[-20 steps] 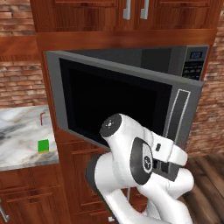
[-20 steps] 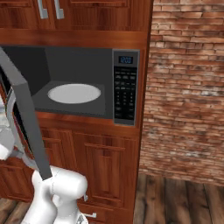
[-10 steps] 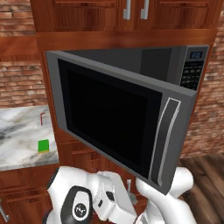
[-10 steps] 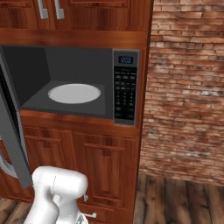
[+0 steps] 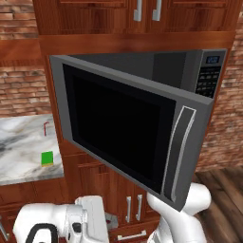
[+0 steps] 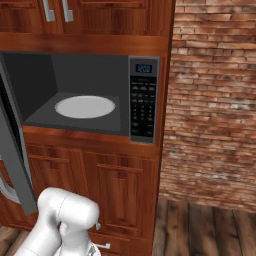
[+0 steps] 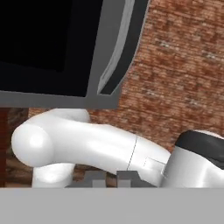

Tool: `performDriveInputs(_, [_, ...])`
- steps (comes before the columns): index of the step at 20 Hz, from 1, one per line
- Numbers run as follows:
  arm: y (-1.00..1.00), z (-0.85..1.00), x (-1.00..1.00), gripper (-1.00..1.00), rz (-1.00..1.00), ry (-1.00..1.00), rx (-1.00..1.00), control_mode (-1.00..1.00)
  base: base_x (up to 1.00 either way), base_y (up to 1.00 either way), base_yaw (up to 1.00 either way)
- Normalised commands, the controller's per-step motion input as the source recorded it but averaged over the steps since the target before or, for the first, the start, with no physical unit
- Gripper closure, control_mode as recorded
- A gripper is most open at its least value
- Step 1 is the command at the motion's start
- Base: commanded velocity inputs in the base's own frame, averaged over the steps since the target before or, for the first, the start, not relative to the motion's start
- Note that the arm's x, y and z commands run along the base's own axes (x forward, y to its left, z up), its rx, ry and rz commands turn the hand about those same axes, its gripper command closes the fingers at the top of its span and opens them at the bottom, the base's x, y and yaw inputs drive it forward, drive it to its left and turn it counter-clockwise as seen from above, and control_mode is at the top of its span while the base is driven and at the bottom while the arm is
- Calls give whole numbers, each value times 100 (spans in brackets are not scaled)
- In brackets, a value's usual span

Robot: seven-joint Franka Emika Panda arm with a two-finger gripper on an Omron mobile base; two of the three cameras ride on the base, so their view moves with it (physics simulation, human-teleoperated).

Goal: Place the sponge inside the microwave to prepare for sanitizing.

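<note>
Lying flat on the marble desk (image 5: 21, 147), at nine o'clock of the open microwave (image 6: 85, 90): the sponge (image 5: 47, 158). Probably handling light, soft, squashy; taking it across the short sides. Claw (image 7: 107, 178) sitting clenched, seemingly empty, tucked low under the door.

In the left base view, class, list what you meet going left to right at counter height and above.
Red stick → sponge on the marble counter → open microwave door → its curved handle → keypad.
</note>
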Motion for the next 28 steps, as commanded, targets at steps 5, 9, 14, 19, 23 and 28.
performDriveInputs(5, [10, 28, -65, -100, -4, -7, -15, -100, 0, 0, 0])
performDriveInputs(9, [-47, 15, -7, -100, 3, 7, 19, -100, 0, 0, 0])
performDriveInputs(14, [-53, 43, -20, -100, 16, 4, 42, -100, 0, 0, 0])
performDriveInputs(19, [-36, 37, -59, -100, 18, 7, 46, -100, 0, 0, 0])
performDriveInputs(23, [-42, 11, -62, -100, 34, 16, 47, -100, 0, 0, 0])
performDriveInputs(28, [-65, 4, -36, -100, 40, 19, 55, -100, 0, 0, 0])
